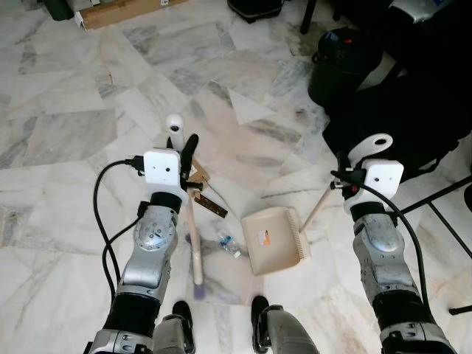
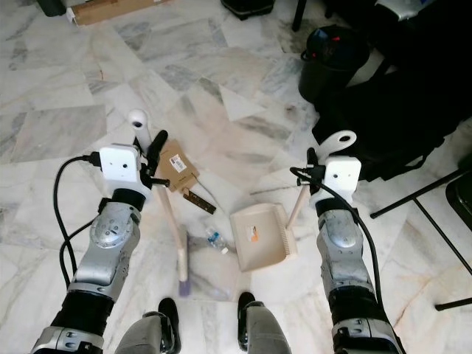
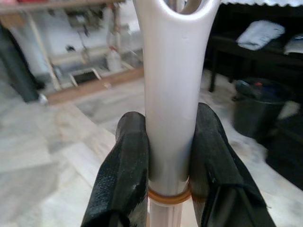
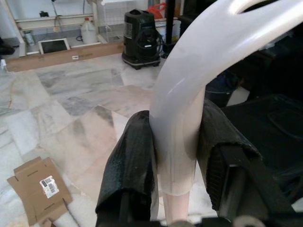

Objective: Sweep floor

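My left gripper (image 1: 186, 158) is shut on the white top of a broom handle (image 3: 170, 85). Its wooden shaft slopes down to the purple-bristled broom head (image 1: 198, 284) on the marble floor by my feet. My right gripper (image 1: 345, 167) is shut on the white looped handle (image 4: 189, 80) of a beige dustpan (image 1: 271, 240), which rests on the floor between my arms. A flattened cardboard piece (image 2: 177, 168), a dark strip (image 1: 214, 206) and a small clear plastic bottle (image 1: 229, 245) lie between the broom and the dustpan.
A black bin (image 1: 343, 63) and dark bags (image 1: 420, 103) crowd the right side, with thin black legs (image 1: 442, 195) beyond my right arm. A long cardboard box (image 1: 125, 9) lies at the far wall. Open marble floor (image 1: 66, 133) stretches to the left.
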{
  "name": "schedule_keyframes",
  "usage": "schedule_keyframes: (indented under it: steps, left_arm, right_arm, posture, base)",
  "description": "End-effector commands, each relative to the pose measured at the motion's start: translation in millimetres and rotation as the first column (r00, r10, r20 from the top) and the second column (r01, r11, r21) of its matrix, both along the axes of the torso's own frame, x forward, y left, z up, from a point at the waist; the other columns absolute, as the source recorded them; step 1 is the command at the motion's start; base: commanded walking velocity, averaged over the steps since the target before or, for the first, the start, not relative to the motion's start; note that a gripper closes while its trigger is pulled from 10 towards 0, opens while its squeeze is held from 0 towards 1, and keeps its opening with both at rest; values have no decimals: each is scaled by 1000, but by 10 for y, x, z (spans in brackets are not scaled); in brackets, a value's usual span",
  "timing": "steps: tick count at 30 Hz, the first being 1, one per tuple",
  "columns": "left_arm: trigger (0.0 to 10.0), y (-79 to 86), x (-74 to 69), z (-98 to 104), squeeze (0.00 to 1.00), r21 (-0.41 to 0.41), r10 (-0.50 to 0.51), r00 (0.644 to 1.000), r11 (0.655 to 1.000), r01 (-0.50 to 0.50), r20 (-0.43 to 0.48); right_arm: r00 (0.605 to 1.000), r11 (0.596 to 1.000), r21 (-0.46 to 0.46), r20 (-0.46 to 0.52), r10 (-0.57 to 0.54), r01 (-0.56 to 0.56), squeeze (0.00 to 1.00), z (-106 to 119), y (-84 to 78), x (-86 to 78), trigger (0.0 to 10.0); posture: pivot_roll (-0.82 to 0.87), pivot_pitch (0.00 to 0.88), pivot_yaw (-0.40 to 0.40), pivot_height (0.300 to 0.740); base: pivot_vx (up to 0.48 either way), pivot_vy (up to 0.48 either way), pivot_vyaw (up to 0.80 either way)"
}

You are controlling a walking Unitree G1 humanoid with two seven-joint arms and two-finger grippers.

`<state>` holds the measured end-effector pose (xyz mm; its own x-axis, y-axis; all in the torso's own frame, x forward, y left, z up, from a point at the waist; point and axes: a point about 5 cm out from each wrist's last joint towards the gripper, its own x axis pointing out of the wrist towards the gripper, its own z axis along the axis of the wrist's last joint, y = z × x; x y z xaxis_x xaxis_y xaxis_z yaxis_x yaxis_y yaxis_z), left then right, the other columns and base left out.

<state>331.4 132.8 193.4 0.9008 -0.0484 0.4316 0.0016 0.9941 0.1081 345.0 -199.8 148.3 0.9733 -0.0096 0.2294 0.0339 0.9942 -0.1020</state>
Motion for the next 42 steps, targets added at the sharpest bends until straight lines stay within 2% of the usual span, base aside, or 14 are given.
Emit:
schedule_keyframes:
  steps: [1, 6, 8, 12, 15, 18, 21, 23, 26, 29, 37, 39, 40, 42]
  left_arm:
    - [10000, 33, -7, 28, 0, 33, 36, 998, 999, -37, 42]
    - [10000, -52, 4, -4, 0, 40, 10, 1000, 999, -11, 22]
    - [10000, -123, 11, -49, 0, 34, -18, 1000, 999, 18, -12]
    - [10000, -450, -51, -169, 0, -30, -138, 988, 990, 137, -66]
    - [10000, -615, -76, -207, 0, -26, -173, 981, 985, 171, -87]
    - [10000, -868, -125, -200, 0, -43, -239, 965, 971, 236, -105]
    - [10000, -1010, -171, -170, 0, -66, -288, 953, 957, 282, -97]
    - [10000, -1154, -219, -153, 0, -77, -350, 932, 936, 343, -94]
    - [10000, -1193, -235, -122, 0, -110, -377, 923, 924, 367, -84]
    - [10000, -1200, -222, -82, 0, -204, -372, 925, 914, 351, -77]
    - [10000, -1251, -163, 93, 0, -354, -356, 934, 878, 322, -34]
    - [10000, -1279, -160, 138, 0, -433, -360, 933, 845, 313, -27]
    - [10000, -1281, -160, 141, 0, -443, -361, 932, 840, 312, -27]
    - [10000, -1305, -178, 177, 0, -487, -380, 925, 810, 326, -12]
  right_arm:
    - [999, 1000, 0, 33, 7, -7, 0, 41, -19, -10, 10000]
    - [997, 1000, 21, 70, 20, -21, 0, 120, -6, 2, 10000]
    - [996, 999, 30, 81, 31, -34, 0, 142, 23, 9, 10000]
    - [997, 998, 31, 54, 51, -52, 0, 64, 70, -27, 10000]
    - [997, 998, 30, 48, 56, -57, 0, 33, 72, -62, 10000]
    - [997, 997, 32, 36, 69, -70, 0, -13, 76, -121, 10000]
    - [997, 996, 38, 25, 75, -76, 0, -42, 78, -162, 10000]
    - [997, 996, 38, 15, 82, -82, 0, -72, 73, -216, 10000]
    - [996, 995, 33, 8, 91, -91, 0, -87, 72, -238, 10000]
    - [996, 995, 41, -13, 90, -90, 0, -124, 65, -274, 10000]
    - [995, 993, 66, -29, 98, -96, 0, -126, 75, -272, 10000]
    - [994, 993, 69, -32, 102, -100, 0, -127, 91, -257, 10000]
    - [994, 993, 69, -33, 103, -101, 0, -129, 95, -253, 10000]
    - [994, 992, 75, -31, 103, -100, 0, -113, 107, -246, 10000]
  posture:
    - [-120, 446, -33, 740]
    - [-122, 458, -36, 740]
    - [-124, 460, -36, 740]
    - [-135, 486, -44, 740]
    - [-135, 495, -44, 740]
    - [-133, 505, -43, 740]
    - [-141, 517, -47, 740]
    - [-144, 523, -46, 740]
    - [-144, 524, -46, 740]
    - [-145, 521, -46, 740]
    - [-142, 515, -51, 740]
    - [-141, 507, -49, 740]
    - [-141, 505, -47, 740]
    - [-135, 496, -42, 740]
  base:
    - [0, 0, 0]
    - [0, 0, 0]
    - [0, 0, 0]
    - [0, 0, 0]
    - [0, 0, 0]
    - [0, 0, 0]
    - [0, 0, 0]
    - [0, 0, 0]
    - [0, 0, 0]
    - [0, 0, 0]
    - [0, 0, 0]
    - [0, 0, 0]
    - [0, 0, 0]
    - [0, 0, 0]
